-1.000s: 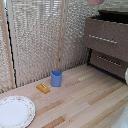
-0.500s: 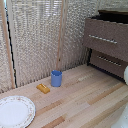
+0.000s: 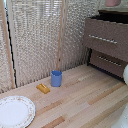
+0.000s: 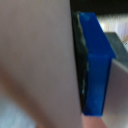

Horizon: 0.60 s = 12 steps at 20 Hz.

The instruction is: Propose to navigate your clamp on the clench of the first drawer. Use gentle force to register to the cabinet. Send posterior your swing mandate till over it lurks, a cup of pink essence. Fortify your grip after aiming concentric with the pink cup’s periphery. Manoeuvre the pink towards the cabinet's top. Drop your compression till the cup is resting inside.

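Pressing flat against the pink cup (image 4: 35, 60), one dark-blue finger (image 4: 94, 65) of the clamp fills the wrist view, its dark inner pad laid along the cup's wall; the second finger is hidden behind the cup, so the jaws read as pinching the cup, and they stand nearly shut. Cabinet (image 3: 117, 20), dark brown, taken as landmark at the exterior view's right: its first drawer (image 3: 106, 39) carries the clench (image 3: 103, 39), a thin silver bar, with a like bar on the drawer front below. Pink cup, exterior view (image 3: 112, 2): only its lower part shows, cut by the frame's upper edge, above the cabinet's open first drawer; whether it touches that drawer cannot be told. Blue cup (image 3: 56, 78): upright on the wooden floor, well apart from the cabinet, before the slatted blind. Small yellow block (image 3: 43, 88): just beside the blue cup, on its far side from the cabinet. White patterned plate (image 3: 15, 111): farther still from the cabinet. Against the frame half a second ago, cabinet, blue cup, block and plate lie unchanged.
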### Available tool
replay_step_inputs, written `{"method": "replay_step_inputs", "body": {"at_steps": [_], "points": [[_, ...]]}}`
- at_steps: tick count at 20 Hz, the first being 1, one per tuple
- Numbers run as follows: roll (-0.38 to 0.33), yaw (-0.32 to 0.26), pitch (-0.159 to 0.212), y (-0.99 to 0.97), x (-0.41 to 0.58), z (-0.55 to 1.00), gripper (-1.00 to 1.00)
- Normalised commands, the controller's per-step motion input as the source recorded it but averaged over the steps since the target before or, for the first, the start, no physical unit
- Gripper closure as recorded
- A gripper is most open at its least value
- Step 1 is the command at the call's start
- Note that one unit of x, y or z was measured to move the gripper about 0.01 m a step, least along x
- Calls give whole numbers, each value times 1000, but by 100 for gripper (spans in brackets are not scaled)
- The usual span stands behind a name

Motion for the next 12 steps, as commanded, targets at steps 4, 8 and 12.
{"method": "replay_step_inputs", "body": {"at_steps": [4,8,12], "points": [[56,0,0,-444,36,-156,100],[6,-1,1,-325,75,-28,-100],[15,-6,7,-70,29,491,-100]]}}
